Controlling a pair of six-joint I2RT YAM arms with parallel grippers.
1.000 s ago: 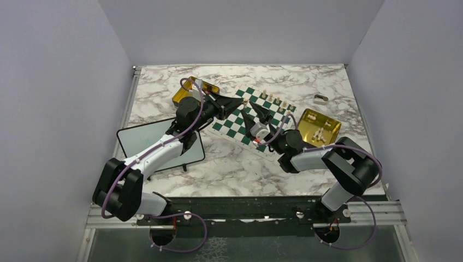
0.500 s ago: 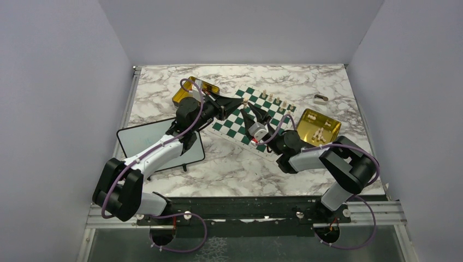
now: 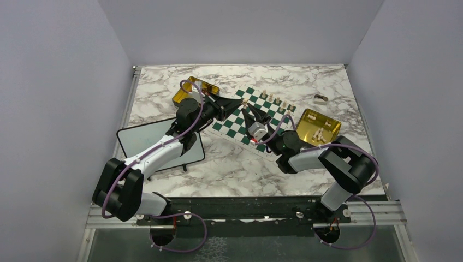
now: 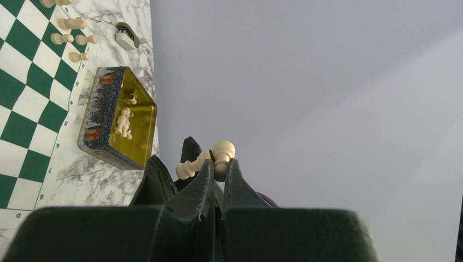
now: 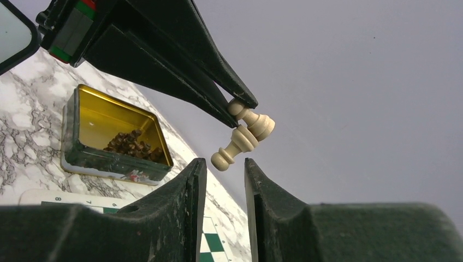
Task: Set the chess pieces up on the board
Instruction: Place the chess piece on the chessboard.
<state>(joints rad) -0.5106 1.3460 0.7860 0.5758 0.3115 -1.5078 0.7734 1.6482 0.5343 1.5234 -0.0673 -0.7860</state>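
Clamped in the shut left gripper [image 4: 218, 166], aloft above the board [image 3: 232, 130]: two pale pawns [image 5: 248, 134], crossed, barely caught. Close by, right gripper [image 5: 224, 166], parted and empty. Risks knocking one loose by pinching off-centre, or freeing both on release.

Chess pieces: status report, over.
Left gripper shut on two pale chess pieces. Right gripper open, just short of them, not gripping. Nothing else between the grippers.

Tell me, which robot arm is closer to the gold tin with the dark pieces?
Left. The left arm sits right beside that gold tin. The right arm is on the far side of the board, next to the other gold tin.
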